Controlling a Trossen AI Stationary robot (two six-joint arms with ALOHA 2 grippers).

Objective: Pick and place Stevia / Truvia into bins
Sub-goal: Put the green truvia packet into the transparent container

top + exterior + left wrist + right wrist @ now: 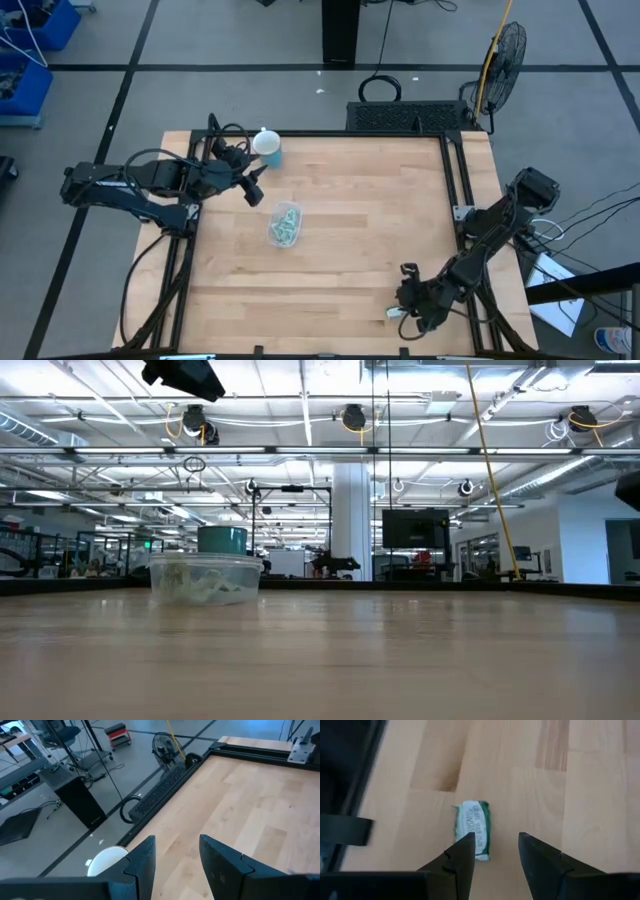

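The clear shallow container (pixel 285 223) stands on its base mid-table and holds several pale green and white sachets; the low view shows the container (pixel 205 578) too. One more sachet (pixel 474 830) lies flat on the wood near the table's near right corner, and the sachet (pixel 393 313) also shows from above. My right gripper (pixel 495 845) hangs open over it, pointing down, with the sachet just ahead of one fingertip and apart from it. My left gripper (pixel 176 847) (pixel 255 190) is open in the air by the far left of the table, raised above the container.
A light blue cup with a white inside (pixel 268 148) stands near the far edge, close to the left gripper, and its open top shows in the left wrist view. A black frame (pixel 455 190) rims the table. Bare wood lies between the container and the right gripper.
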